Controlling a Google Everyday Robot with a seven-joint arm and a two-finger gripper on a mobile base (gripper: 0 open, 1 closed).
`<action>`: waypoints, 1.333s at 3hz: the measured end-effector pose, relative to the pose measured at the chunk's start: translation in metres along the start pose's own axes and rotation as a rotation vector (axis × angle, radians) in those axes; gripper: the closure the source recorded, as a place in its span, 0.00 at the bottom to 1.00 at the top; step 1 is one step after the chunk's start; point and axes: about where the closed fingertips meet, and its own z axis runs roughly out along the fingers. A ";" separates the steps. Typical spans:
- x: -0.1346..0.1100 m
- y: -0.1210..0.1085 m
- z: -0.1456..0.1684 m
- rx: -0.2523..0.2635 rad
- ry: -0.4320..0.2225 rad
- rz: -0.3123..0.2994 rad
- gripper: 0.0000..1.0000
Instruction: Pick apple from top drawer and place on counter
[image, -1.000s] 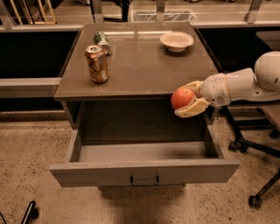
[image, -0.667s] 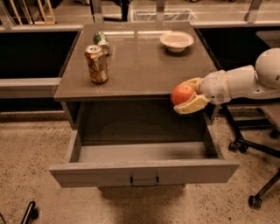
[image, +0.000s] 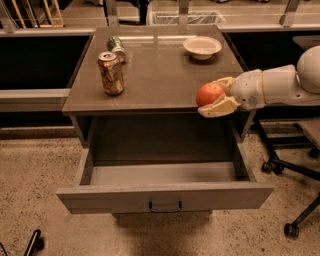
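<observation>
End effector (image: 212, 98): hangs at the counter's front right corner, its two cream fingers closed around the apple, one above and one below.
Apple (image: 209, 92): held in that grip, out of the drawer and level with the counter edge; whether it touches the surface I cannot tell.
Arm (image: 280, 85): reaches in from the right, roughly level, which likely keeps the fruit low enough to be set down.
Top drawer (image: 165, 196): pulled fully open, interior bare as far as can be seen, handle (image: 165, 206) at the centre of its front.
Counter (image: 160, 75): bare grey-brown space lies just left of the apple, a fair spot for it.
Soda can (image: 111, 73): upright near the left front, well apart from the end effector.
Second can (image: 116, 47): lying on its side behind the upright one.
Bowl (image: 202, 47): cream, at the back right, beyond the apple.
Step in hand: the pick looks done; placing remains.
Next move: probably a shift inward over the surface before release, so the round fruit does not roll off the edge into the open drawer.
</observation>
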 end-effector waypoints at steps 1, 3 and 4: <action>0.000 0.000 0.006 -0.010 0.021 0.006 1.00; -0.008 -0.040 0.053 -0.011 0.166 0.050 1.00; -0.005 -0.056 0.067 0.047 0.184 0.050 0.83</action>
